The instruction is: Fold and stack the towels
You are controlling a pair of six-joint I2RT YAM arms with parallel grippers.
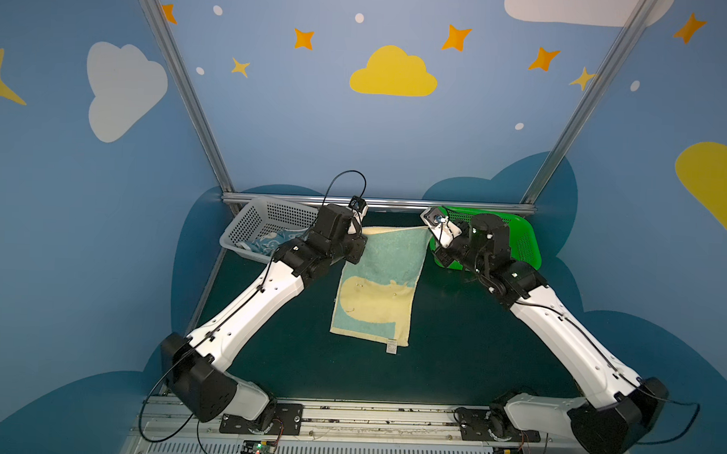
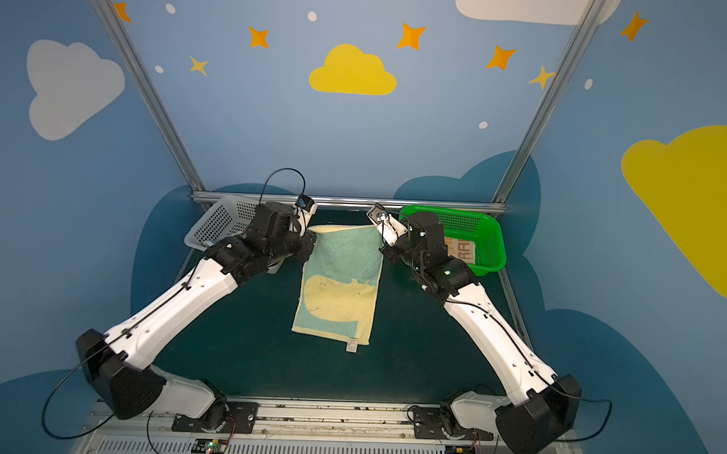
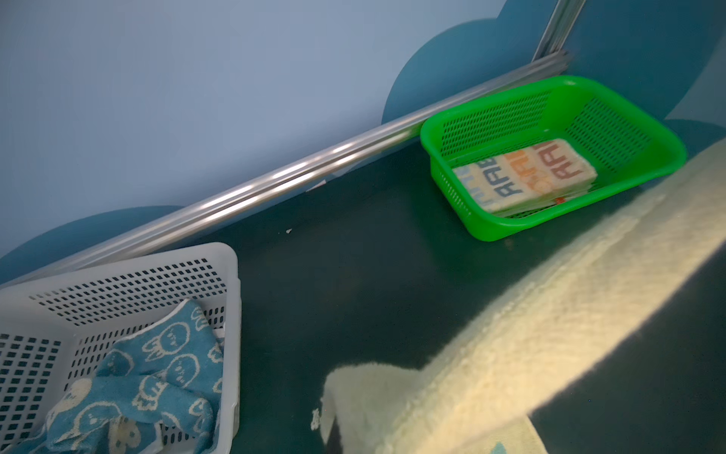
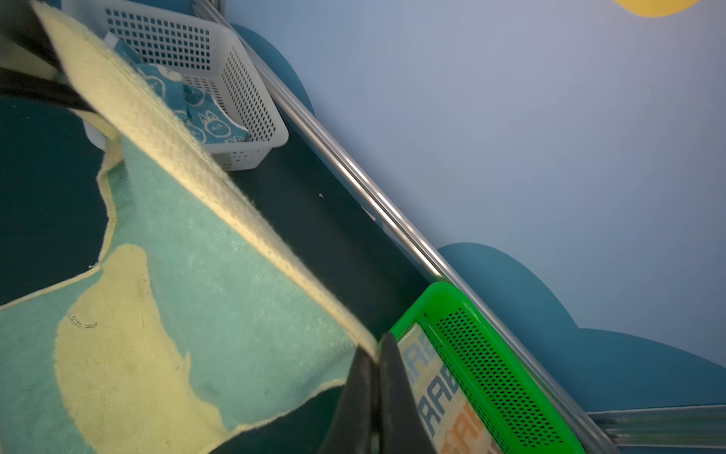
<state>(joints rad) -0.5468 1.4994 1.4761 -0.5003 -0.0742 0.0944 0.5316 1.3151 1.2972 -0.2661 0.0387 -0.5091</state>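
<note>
In both top views the yellow towel (image 1: 376, 286) (image 2: 339, 285) is stretched by its far corners between the left hand (image 1: 363, 231) and the right hand (image 1: 429, 228), both pinched shut on it. Its near half lies on the tabletop (image 1: 453, 343).

The left wrist view shows the blue towel (image 3: 149, 373) crumpled in the white basket (image 3: 231, 275), far left. The lettered towel (image 3: 526, 173) lies folded in the green basket (image 3: 668, 141), far right.

In the right wrist view the right hand's fingers (image 4: 393, 377) clamp the yellow towel's corner.
</note>
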